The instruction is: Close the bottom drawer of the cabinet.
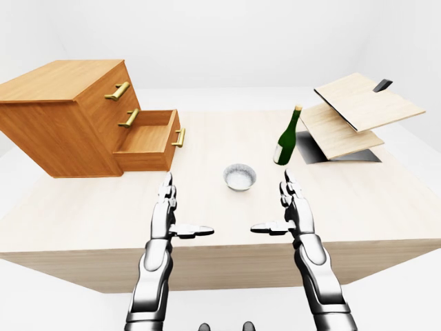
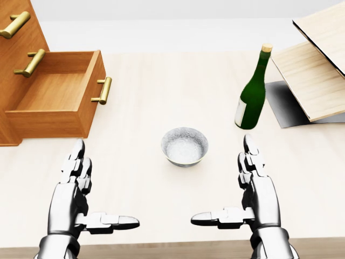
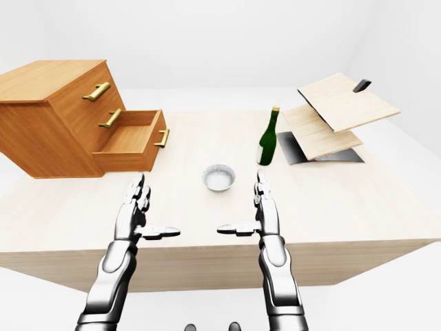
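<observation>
At upper left of my head view, the bottom drawer (image 2: 59, 94) stands pulled out of the cabinet (image 1: 62, 117). My left hand (image 2: 75, 197) and right hand (image 2: 253, 194) hover spread, empty, flanking a bowl (image 2: 184, 145) beside a green bottle (image 2: 252, 91)

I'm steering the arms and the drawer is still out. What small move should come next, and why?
Probably move the left hand up toward the open bottom wooden drawer's brass handle. Both hands hover open over the pale wooden table, touching nothing, and the left is nearer.
</observation>
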Controlling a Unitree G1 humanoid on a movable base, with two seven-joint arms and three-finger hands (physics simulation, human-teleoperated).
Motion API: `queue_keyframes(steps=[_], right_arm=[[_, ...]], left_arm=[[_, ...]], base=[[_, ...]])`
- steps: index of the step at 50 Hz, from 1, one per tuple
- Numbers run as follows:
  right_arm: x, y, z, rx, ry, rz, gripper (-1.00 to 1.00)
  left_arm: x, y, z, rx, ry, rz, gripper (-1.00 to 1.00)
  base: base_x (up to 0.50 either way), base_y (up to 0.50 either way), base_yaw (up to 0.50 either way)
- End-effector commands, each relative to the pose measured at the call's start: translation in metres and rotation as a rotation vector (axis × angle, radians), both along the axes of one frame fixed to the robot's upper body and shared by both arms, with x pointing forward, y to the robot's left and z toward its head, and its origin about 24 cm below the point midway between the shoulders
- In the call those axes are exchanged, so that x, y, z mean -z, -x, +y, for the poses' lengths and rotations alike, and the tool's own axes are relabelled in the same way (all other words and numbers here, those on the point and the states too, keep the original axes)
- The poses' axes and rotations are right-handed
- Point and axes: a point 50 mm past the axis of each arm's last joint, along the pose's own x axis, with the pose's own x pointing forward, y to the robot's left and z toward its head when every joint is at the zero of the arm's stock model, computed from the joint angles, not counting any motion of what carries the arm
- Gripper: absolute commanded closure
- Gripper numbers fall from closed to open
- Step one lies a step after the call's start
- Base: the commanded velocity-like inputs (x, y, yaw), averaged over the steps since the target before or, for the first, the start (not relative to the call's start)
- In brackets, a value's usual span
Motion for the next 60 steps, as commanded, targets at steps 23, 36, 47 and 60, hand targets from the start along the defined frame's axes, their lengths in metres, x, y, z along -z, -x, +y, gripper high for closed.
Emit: queue_keyframes(steps=[23,36,47,60], right_arm=[[-0.079,0.017,-0.048,0.149,-0.056,-0.294,-1.00],[-0.101,0.027,-0.070,0.241,-0.021,-0.389,-1.00],[-0.119,0.036,-0.084,0.306,-0.018,-0.471,-1.00],[-0.120,0.035,-0.083,0.299,-0.013,-0.474,-1.00]], left_arm=[[0.003,-0.001,0.005,0.002,0.000,0.011,-1.00],[0.005,0.001,0.003,0.006,-0.003,0.013,-1.00],[0.005,0.001,0.004,0.002,-0.003,0.012,-1.00],[0.004,0.001,0.004,-0.002,-0.004,0.009,-1.00]], base=[[0.00,0.00,0.00],[0.00,0.00,0.00],[0.00,0.00,0.00],[0.00,0.00,0.00]])
